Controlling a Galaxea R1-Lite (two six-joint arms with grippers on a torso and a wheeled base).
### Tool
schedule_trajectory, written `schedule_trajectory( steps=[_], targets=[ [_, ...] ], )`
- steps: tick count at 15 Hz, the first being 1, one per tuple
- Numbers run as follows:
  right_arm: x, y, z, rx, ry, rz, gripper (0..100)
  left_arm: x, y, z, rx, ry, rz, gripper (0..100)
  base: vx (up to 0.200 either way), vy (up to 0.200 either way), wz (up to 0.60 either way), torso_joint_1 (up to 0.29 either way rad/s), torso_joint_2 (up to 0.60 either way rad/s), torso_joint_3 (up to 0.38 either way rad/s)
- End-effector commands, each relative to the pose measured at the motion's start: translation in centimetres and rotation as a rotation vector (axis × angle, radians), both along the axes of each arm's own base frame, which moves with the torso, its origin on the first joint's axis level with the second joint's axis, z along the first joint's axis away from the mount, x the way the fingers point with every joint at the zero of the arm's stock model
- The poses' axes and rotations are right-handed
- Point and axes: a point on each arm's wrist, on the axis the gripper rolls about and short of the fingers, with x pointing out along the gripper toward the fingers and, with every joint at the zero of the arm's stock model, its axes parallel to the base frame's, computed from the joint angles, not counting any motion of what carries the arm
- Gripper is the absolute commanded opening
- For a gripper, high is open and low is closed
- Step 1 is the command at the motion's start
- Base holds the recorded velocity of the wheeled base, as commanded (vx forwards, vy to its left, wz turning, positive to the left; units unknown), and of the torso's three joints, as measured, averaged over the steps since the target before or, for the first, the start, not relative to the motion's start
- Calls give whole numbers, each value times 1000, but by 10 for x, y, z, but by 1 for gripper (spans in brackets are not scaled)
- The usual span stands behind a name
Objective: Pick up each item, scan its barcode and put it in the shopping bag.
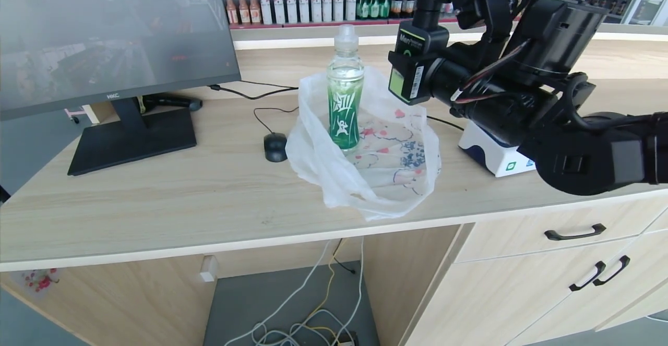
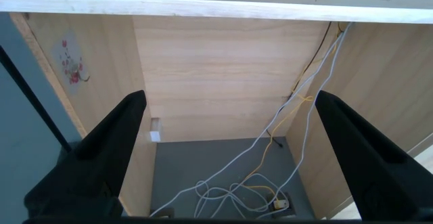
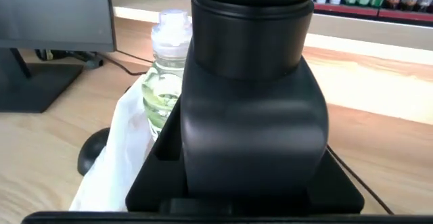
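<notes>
bottle in bag, R hand grips black toiletry bottle

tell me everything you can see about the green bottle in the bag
The bottle is clear plastic with a pale translucent cap, a rounded shoulder and a green wrap label with white markings over its lower body. It seems to hold clear liquid. It stands upright inside the open shopping bag, whose thin whitish plastic rises behind and beside it, on the wooden counter. Nothing grips it; as far as shows, only the bag touches it.
</notes>
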Motion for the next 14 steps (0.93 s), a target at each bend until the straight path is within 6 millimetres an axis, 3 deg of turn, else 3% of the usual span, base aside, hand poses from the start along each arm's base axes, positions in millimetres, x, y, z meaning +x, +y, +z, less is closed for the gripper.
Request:
schedule_trajectory(
  steps=[1,5,9,14],
  targets=[
    [27,2,-24,-20,49,-19,0,0,0,0,0,-1,0,100,0,0,0,0,0,0],
    [48,11,-46,-7,102,-16,0,0,0,0,0,-1,0,100,0,0,0,0,0,0],
    [55,13,-53,-11,110,-27,0,0,0,0,0,-1,0,100,0,0,0,0,0,0],
    [66,12,-75,7,162,-34,0,0,0,0,0,-1,0,100,0,0,0,0,0,0]
  ],
)
